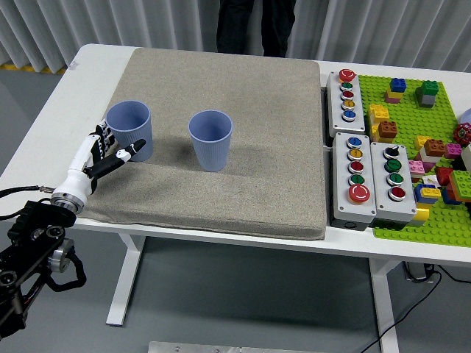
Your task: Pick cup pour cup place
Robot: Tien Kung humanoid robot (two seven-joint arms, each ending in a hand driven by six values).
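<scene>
On the white counter (44, 118) a large beige mat (243, 132) is laid, probably to cushion the cups and catch any spill. To its right, well apart from the working area, three grey button boxes (357, 176) and a green brick baseplate (427, 147) with coloured bricks are kept; no part in the task is judged for them. At the far edge a person (254, 26) in dark trousers is seen standing, hands not in view.

Two blue cups are set upright on the mat's left half, open ends up. The left cup (130, 129) sits near the mat's left edge, within easy reach of the left arm; the second cup (210, 140) stands to its right, apart from it, presumably as the pouring target. Contents cannot be made out.

The left robot hand (108, 153) is held at the left cup's lower left side, fingers spread around the wall and thumb extended across its near base. Firm closure is not shown; the hand is judged released, shaped for a side grasp. Lifting has not begun. The right arm is not seen.
</scene>
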